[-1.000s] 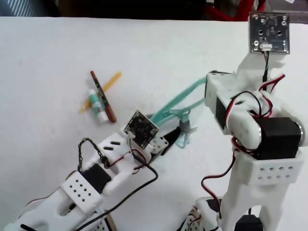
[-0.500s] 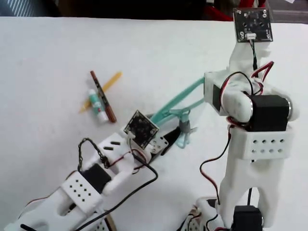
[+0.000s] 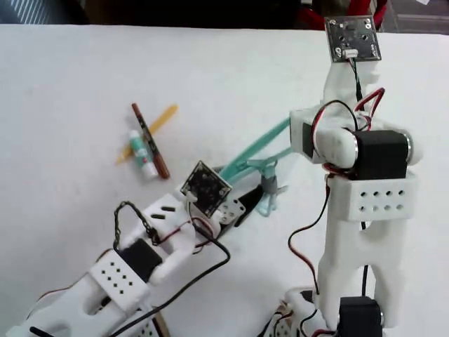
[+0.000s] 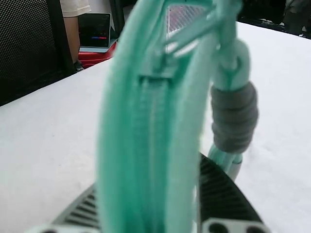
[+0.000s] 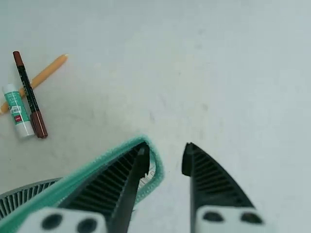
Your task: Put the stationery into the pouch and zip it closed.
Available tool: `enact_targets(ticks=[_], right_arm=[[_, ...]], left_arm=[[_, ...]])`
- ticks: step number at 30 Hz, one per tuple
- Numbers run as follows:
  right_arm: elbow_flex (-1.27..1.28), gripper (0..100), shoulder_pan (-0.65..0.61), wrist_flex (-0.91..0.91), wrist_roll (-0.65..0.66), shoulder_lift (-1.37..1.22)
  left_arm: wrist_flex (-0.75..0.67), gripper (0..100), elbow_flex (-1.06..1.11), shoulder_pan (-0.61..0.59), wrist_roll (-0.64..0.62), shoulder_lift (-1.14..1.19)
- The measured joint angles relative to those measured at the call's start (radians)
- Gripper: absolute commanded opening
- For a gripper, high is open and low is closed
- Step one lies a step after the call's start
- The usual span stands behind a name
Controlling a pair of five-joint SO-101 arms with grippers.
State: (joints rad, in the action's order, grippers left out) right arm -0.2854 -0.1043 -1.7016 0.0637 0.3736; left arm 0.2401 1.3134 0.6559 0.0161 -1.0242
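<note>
The teal-edged mesh pouch (image 3: 258,144) stands on its edge in the middle of the table. My left gripper (image 3: 247,203) (image 4: 155,211) is shut on its near end, close to the grey zipper pull (image 4: 234,116). At the pouch's far corner (image 5: 146,148) my right gripper (image 5: 165,158) is open, one finger (image 5: 138,167) against the teal edge and the other on the bare table side. A brown pen (image 3: 149,140) (image 5: 28,94), a yellow pen (image 3: 160,119) (image 5: 43,75) and a glue stick (image 3: 142,154) (image 5: 15,109) lie together to the left of the pouch.
The right arm (image 3: 365,154) stands tall over the right side of the table and covers the pouch's far end in the high view. The white table (image 3: 224,70) stretches wide behind the pouch. The left arm's body and cables (image 3: 140,260) fill the near left.
The right arm has swung up and away to the left in the high view, its wrist camera now farther back. The left arm, the pouch and the stationery have kept still.
</note>
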Motion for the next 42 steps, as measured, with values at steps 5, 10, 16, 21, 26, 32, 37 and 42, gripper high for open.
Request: enact_targets(ticks=[5,10,16,21,26,32,37,42], right_arm=[[0.0,1.9,0.012,0.0,0.032,0.0],[0.0,1.9,0.014,0.002,0.038,0.0],[0.0,1.9,0.015,0.002,0.038,0.0],[0.0,1.9,0.015,0.002,0.012,0.0],[0.0,1.9,0.015,0.002,0.006,0.0],[0.0,1.9,0.015,0.002,0.006,0.0],[0.002,1.9,0.015,0.002,0.006,0.0],[0.029,1.9,0.021,0.008,-0.015,0.003]], left_arm=[[0.0,18,0.0,-0.025,0.0,0.0],[0.017,21,-0.003,-0.071,-0.02,0.0],[0.351,22,-0.169,-0.095,-0.025,0.0],[0.557,24,-0.315,-0.153,-0.025,-0.002],[0.772,24,-0.489,-0.27,0.089,-0.115],[0.844,20,-0.663,-0.566,0.327,-0.252],[0.821,19,-0.624,-0.738,0.305,-0.095],[0.766,18,-0.601,-0.741,0.084,0.227]])
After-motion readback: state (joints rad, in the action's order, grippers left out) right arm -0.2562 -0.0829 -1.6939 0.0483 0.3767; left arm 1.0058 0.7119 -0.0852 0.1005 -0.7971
